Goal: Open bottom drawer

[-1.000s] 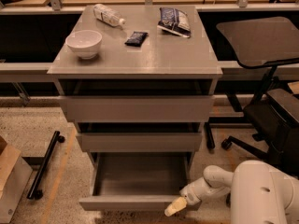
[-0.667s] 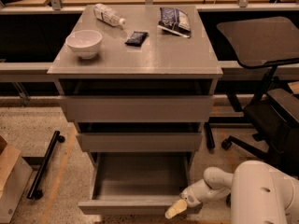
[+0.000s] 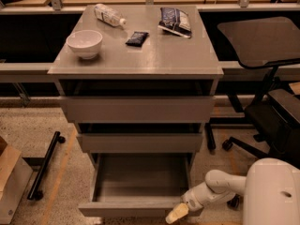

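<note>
The grey cabinet has three drawers. The bottom drawer [image 3: 136, 206] is pulled well out, and its shallow grey tray shows empty. The middle drawer front [image 3: 139, 143] and the tall top drawer front [image 3: 137, 108] are closed. My gripper [image 3: 176, 213] is low at the right end of the bottom drawer's front, at the end of my white arm [image 3: 220, 186], which reaches in from the lower right. Its pale fingertip rests against the drawer front's right part.
On the cabinet top [image 3: 154, 55] are a white bowl [image 3: 85, 43], a plastic bottle [image 3: 109, 15], a small dark packet [image 3: 137, 38] and a blue snack bag [image 3: 174, 20]. An office chair [image 3: 272, 111] stands to the right. A black bar [image 3: 44, 165] and a cardboard box [image 3: 11, 182] lie on the floor at left.
The bottom drawer and my gripper stay almost where they were. The drawer stands open as before.
</note>
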`<state>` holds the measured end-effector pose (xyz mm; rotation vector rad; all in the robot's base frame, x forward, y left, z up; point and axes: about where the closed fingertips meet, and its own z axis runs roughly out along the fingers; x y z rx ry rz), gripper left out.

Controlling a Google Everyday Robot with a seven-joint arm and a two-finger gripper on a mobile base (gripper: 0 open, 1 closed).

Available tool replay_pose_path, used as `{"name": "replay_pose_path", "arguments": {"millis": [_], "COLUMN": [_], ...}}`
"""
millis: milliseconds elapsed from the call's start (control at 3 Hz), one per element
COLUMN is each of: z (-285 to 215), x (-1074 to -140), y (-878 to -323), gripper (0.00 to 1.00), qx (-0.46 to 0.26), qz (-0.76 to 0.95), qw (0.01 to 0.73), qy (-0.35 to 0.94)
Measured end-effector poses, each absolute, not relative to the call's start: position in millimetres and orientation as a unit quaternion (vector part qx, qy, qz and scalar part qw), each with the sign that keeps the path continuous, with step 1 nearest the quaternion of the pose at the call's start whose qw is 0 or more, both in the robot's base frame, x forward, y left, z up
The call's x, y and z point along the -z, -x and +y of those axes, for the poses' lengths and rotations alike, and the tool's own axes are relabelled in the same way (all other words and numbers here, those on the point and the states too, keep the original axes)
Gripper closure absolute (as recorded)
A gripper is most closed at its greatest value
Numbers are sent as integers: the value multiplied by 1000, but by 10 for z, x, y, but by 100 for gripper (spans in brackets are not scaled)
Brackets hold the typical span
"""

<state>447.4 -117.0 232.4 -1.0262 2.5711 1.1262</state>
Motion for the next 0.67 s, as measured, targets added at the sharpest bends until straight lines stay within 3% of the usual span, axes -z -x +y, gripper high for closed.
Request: {"name": "replay_pose_path", "arguments": {"millis": [667], "z": [-1103], "x": [-2583], "y": [-4505], "gripper": [0], "qx": [-349], "qz": [852], "qw": [105], "qy": [375]}}
